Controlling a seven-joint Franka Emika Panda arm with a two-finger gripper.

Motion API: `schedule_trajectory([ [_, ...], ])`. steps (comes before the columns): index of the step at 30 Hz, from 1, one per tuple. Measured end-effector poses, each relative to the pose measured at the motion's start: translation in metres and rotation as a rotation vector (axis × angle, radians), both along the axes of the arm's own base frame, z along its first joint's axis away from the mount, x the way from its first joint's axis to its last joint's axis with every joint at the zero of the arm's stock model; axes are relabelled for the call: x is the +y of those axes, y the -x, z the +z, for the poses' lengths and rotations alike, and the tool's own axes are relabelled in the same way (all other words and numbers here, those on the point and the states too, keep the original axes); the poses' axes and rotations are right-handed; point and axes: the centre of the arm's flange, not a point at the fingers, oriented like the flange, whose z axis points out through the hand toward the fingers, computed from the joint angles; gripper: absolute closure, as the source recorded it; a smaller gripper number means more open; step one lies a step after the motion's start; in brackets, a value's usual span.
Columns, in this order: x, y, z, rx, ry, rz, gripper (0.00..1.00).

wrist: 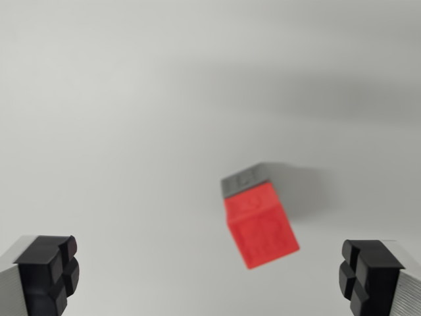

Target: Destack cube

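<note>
Surface (131,99): plain pale grey, filled whole wrist view, soft shadow band across upper right.
Gripper (209,273): jaws spread wide, nothing between them; hung above surface, clear of stack.
Fingers (46,273): black ridged pads on silver bodies, one at bottom-left corner of wrist view, other (368,273) at bottom-right corner; both cut off by frame edge.
Red cube (261,227): right of centre in wrist view, between the two fingers but further up the frame; tilted relative to frame, blurred; raised pattern on top face, too soft to read.
Grey cube (247,179): touching red cube along its far edge, only a narrow strip seen; looked stacked with red cube, red one nearer camera; shadow cast on surface towards wrist view's right.
</note>
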Motion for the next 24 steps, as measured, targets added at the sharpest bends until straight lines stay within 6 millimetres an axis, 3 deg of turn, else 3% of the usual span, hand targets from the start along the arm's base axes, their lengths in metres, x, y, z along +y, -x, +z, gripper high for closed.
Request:
schedule_trajectory([
  [24, -0.028, 0.038, -0.069, 0.01, -0.01, 0.209, 0.0],
])
